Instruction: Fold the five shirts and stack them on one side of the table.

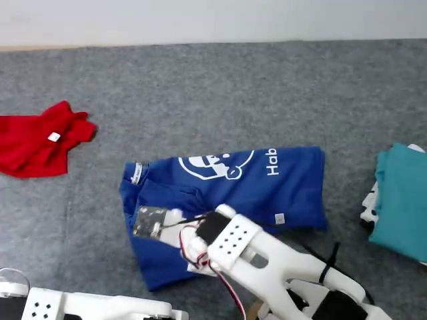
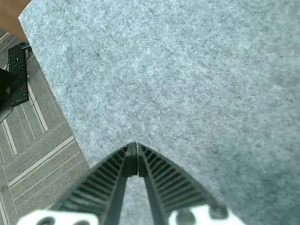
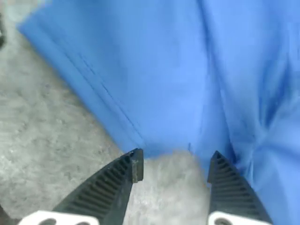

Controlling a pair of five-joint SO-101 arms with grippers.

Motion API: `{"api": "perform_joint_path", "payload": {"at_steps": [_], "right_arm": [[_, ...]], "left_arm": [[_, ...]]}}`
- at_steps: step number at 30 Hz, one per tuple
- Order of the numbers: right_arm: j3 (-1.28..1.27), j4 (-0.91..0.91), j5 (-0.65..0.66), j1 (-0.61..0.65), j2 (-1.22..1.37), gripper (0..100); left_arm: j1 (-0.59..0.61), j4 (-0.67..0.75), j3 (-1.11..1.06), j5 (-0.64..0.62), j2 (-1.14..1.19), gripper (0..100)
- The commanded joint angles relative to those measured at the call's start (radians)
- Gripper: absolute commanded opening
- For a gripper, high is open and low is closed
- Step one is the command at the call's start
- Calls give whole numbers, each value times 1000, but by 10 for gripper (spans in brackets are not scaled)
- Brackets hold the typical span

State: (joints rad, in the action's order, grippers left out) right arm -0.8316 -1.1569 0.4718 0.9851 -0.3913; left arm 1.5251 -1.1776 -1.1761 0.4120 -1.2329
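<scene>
Grey felt covers the whole table, with a pale wall beyond its far edge. Far to the left a red shirt lies crumpled, not yet folded. At the near left corner the left gripper sits over bare felt by the table's edge, its jaws pressed together on nothing, presumably out of the way of the work. In the middle the blue shirt lies spread out, and by the look of it partly folded. The right gripper hovers over its near left hem with jaws parted, likely lined up to pinch that edge. At the right a teal shirt runs off the edge of view. It half covers something black and white that I can't identify.
</scene>
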Motion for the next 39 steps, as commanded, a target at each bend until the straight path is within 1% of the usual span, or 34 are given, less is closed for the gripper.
{"api": "perform_joint_path", "payload": {"at_steps": [1,6,10,15,18,20,23,32,36,39], "right_arm": [[6,39,21,71,-48,231],[6,90,17,168,-48,231],[6,147,14,202,-38,231],[12,209,6,185,59,230],[49,214,6,157,101,229],[77,219,8,147,116,207],[89,220,9,148,139,167],[95,249,12,150,206,165],[94,266,74,150,232,165],[94,292,84,148,272,165]], "left_arm": [[6,0,5,5,-8,21],[6,0,7,5,-8,21],[6,0,7,5,-8,21],[11,2,7,5,-8,21],[12,5,7,5,-8,21],[12,21,5,5,-8,21],[12,34,5,5,-8,21],[8,35,5,5,-8,21],[8,35,5,5,-8,21],[8,35,-4,5,-8,21]]}}
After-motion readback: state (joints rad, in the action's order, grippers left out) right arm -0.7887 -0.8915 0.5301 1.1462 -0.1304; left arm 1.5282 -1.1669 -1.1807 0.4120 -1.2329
